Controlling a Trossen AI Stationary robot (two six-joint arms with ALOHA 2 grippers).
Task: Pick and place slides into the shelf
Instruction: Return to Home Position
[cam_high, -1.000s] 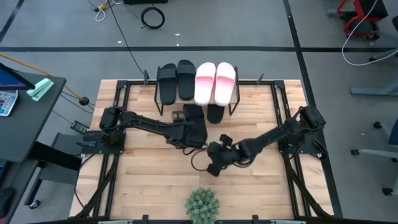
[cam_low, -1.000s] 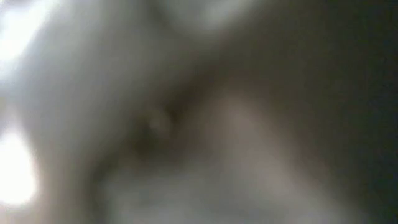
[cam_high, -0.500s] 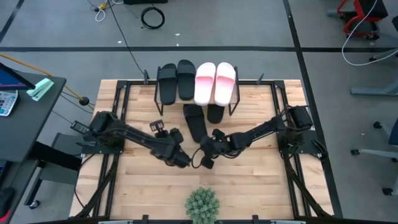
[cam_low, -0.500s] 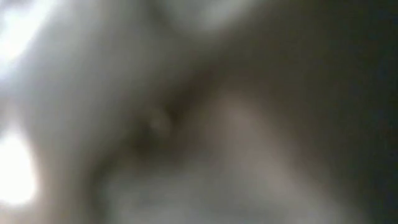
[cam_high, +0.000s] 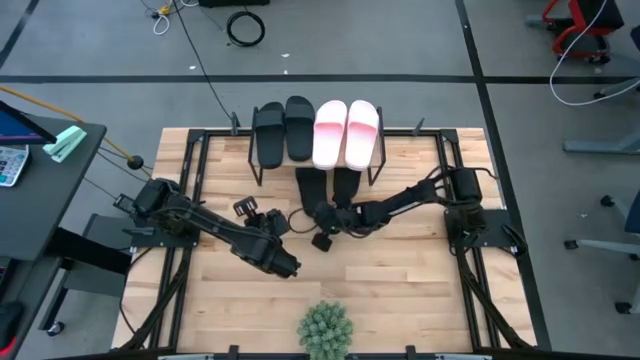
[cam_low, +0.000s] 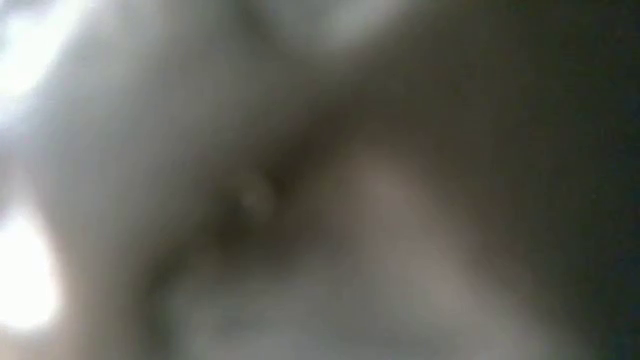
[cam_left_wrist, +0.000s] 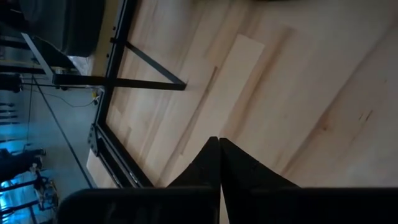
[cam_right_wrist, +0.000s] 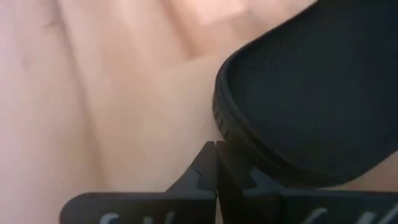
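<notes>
The shelf (cam_high: 382, 158) stands at the table's far edge. On its top lie two black slides (cam_high: 283, 130) and two pink-white slides (cam_high: 346, 131). Two more black slides (cam_high: 311, 184) (cam_high: 346, 181) lie on the table, their far ends under the shelf. My right gripper (cam_high: 318, 211) is shut at the near end of the left one, which shows large in the right wrist view (cam_right_wrist: 305, 93). My left gripper (cam_high: 291, 268) (cam_left_wrist: 219, 144) is shut over bare wood, nearer the front, holding nothing. The low view is a blur. My right gripper stands with its shut fingertips (cam_right_wrist: 227, 163) against the rounded near end of the black slide's sole (cam_right_wrist: 225, 127), coming low from the table's near right side. The outer side of one finger meets the rim. The slide lies flat on the table.
A green spiky plant (cam_high: 325, 330) stands at the near edge, in the middle. Black metal frames (cam_high: 190, 160) (cam_high: 452, 160) run along the table's left and right sides. Open wood lies between the plant and the slides.
My left gripper has let go of the black slide, shut, and drawn back toward the near left. My right gripper has stayed shut and gone toward the far edge, up to the slide's near end. The slide has straightened and slid farther under the shelf.
</notes>
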